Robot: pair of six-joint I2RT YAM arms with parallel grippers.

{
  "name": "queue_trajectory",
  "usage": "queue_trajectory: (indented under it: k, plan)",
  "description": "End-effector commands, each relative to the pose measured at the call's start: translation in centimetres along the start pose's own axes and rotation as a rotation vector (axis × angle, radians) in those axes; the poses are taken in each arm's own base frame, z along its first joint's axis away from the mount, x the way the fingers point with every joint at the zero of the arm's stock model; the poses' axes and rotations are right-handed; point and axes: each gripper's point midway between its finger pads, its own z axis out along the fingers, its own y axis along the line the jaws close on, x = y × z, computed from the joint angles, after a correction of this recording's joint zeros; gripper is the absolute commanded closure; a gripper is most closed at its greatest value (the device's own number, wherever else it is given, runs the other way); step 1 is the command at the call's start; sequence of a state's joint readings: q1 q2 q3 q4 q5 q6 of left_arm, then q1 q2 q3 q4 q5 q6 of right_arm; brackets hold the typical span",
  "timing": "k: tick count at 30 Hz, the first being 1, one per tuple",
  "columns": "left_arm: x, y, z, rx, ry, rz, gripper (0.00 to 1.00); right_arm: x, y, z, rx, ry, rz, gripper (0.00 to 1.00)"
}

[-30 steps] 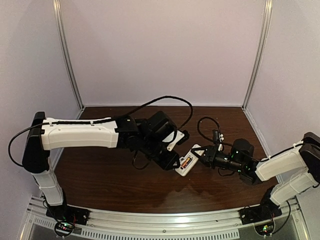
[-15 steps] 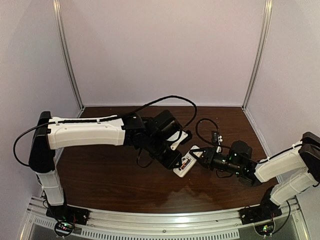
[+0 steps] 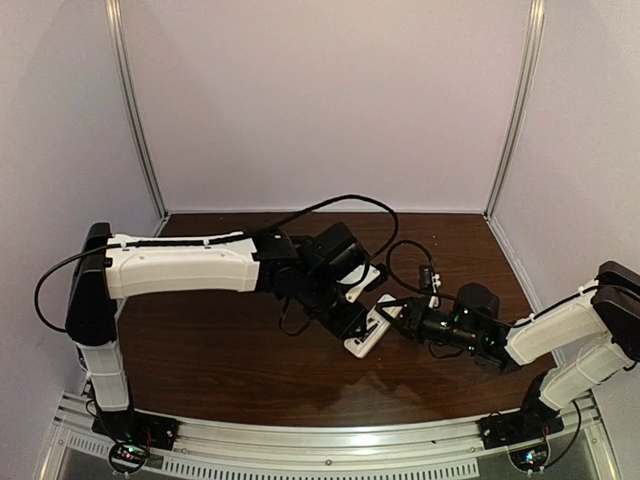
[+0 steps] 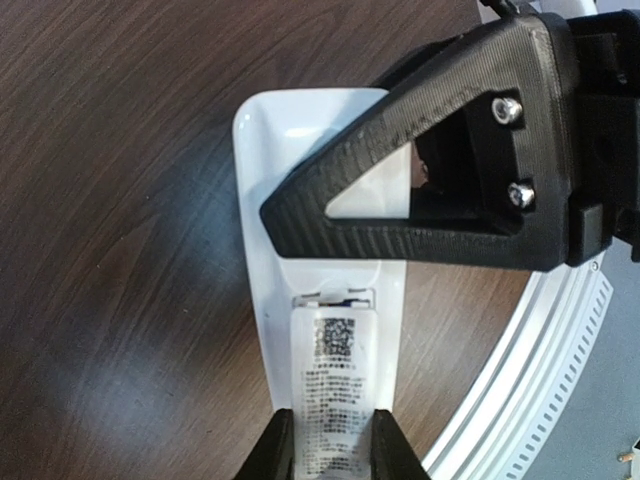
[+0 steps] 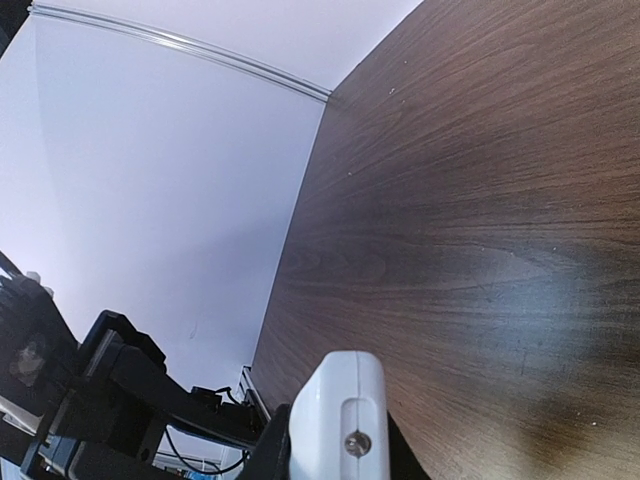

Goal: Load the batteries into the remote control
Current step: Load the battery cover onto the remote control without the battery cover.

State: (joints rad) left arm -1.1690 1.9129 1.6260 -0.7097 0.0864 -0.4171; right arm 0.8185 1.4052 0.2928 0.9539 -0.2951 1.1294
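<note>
The remote control [image 3: 362,338] is held back-up just above the table, between both arms. In the left wrist view its white back [image 4: 268,130] runs up the frame. A white cover piece [image 4: 335,380] with a printed label lies over the battery recess. My left gripper [image 4: 333,432] is shut on this cover's sides. One black finger [image 4: 440,215] of my right gripper crosses the remote's far half. In the right wrist view my right gripper [image 5: 338,445] is shut on the remote's white end [image 5: 345,395], which has a small screw. The batteries are partly hidden under the cover.
Dark wooden table [image 3: 220,340] enclosed by pale walls with metal corner posts [image 3: 135,110]. A black cable [image 3: 340,198] loops over the left arm, and another cable [image 3: 405,262] loops behind the right wrist. The metal base rail [image 3: 320,450] runs along the near edge.
My right gripper and the remote have drifted a little left and nearer. The orange battery that showed in the recess before is now partly covered by the white cover piece.
</note>
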Motion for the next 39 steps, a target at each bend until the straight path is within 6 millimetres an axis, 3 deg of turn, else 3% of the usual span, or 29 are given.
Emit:
queue_trajectory:
  k: [1,10,20,39]
  plan:
    - [-0.4,-0.4,0.5,0.007,-0.001,0.021,0.82,-0.7,1.6,0.5,-0.043,-0.029,-0.017,1.00]
    - [0.0,-0.1,1.2,-0.009,0.023,0.018,0.82,-0.7,1.9,0.5,-0.045,-0.030,-0.029,1.00]
    - [-0.9,-0.6,0.6,0.003,0.001,0.027,0.82,-0.6,1.1,0.5,-0.003,-0.035,-0.028,1.00]
    - [0.4,0.6,2.9,-0.050,0.074,0.003,0.80,-0.8,2.4,0.3,-0.053,-0.043,-0.006,1.00]
